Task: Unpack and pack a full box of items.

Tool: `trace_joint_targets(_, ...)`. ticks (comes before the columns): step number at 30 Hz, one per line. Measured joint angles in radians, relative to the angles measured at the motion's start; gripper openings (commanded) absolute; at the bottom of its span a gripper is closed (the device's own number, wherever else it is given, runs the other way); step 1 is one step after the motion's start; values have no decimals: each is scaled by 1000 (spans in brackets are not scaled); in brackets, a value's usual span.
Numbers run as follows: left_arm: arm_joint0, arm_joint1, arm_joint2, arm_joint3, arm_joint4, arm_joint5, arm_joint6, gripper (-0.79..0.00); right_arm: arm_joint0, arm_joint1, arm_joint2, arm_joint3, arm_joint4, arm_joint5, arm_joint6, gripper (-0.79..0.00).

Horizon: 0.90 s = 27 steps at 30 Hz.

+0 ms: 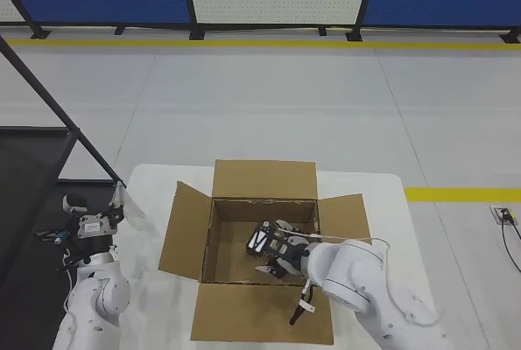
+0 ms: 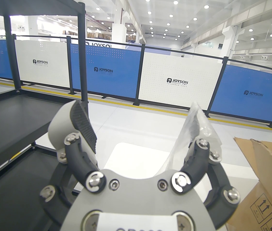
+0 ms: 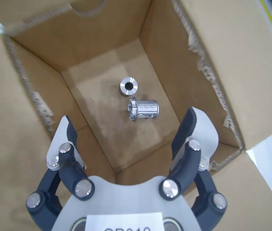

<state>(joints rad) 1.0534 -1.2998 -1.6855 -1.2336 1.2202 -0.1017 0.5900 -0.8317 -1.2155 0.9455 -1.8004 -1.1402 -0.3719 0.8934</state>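
Two metal parts lie on the floor of the box (image 3: 164, 49). One is a short ring-shaped bushing (image 3: 129, 86), standing on end with its bore upward. The other is a splined cylinder (image 3: 144, 110), lying on its side just beside the bushing; whether they touch cannot be told.

One cardboard box, all four flaps folded out, stands on the white bench (image 1: 374, 184).

Right claw (image 3: 129, 115): wide open, nothing held, poised over the box opening with both parts below it. The cylinder's long axis runs roughly along the line from one finger to the other. By judgement, a straight closing would meet its ends rather than its flanks, so a wrist turn seems called for.

Left claw (image 2: 136, 105): wide open, out beyond the box's left flap, well apart from both parts. One piece of clear plastic film (image 2: 193, 123) clings to one finger, not pinched.

Nearer arm: the right, by far.
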Motion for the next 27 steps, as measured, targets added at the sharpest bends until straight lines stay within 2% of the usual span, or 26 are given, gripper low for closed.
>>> trace_joint_targets(2,0,0,0,0,0,0,0,0,-88,20,91,-78,33,-44,-81,0)
trace_joint_targets(5,0,0,0,0,0,0,0,0,-180,38,193,-121,68,-101,-163,0)
trace_joint_targets(16,12,2,2,-18,16,-13,-7,0,-188,37,195,-110,73,-81,-184,0)
trace_joint_targets(18,33,5,5,-44,38,-34,1,0,-205,39,225,-108,125,-79,-236,0)
trace_joint_targets(27,104,17,8,-83,82,-174,81,0,-303,64,491,-51,491,-191,-430,0)
